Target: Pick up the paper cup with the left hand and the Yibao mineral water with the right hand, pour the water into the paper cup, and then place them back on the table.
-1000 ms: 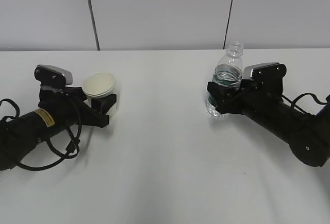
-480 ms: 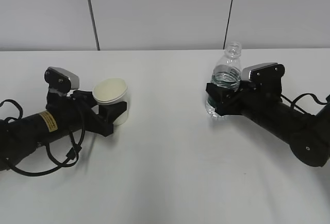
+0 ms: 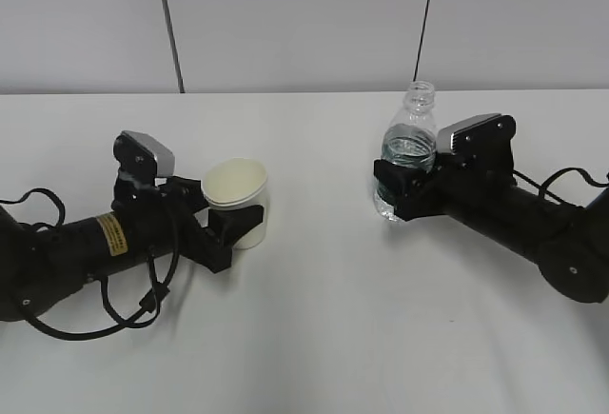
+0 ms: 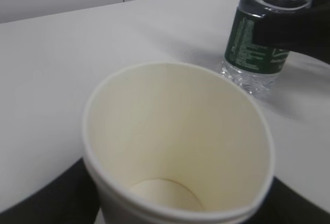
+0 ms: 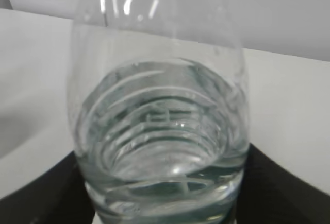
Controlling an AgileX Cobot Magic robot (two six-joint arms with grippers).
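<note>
Left gripper [image 3: 233,228] is closed around the upright, empty cup [image 3: 236,200], left of the table's [image 3: 314,338] centre. Right gripper [image 3: 392,190] clamps the capless, upright bottle [image 3: 407,147] at its label, right of centre, toward the far edge.

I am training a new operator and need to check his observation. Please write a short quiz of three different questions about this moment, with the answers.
1. True or false: the paper cup already holds water.
2. Which gripper is closed on the Yibao mineral water? A) left hand B) right hand C) neither
3. Fill in: the bottle's mouth has no ____ on it.

Key:
1. False. In the left wrist view the cup's inside and bottom look dry and empty.
2. B. The right hand clamps the bottle around its label band, while the left hand holds the cup.
3. Cap. The bottle stands upright and open, with water reaching about to its shoulder.
</note>
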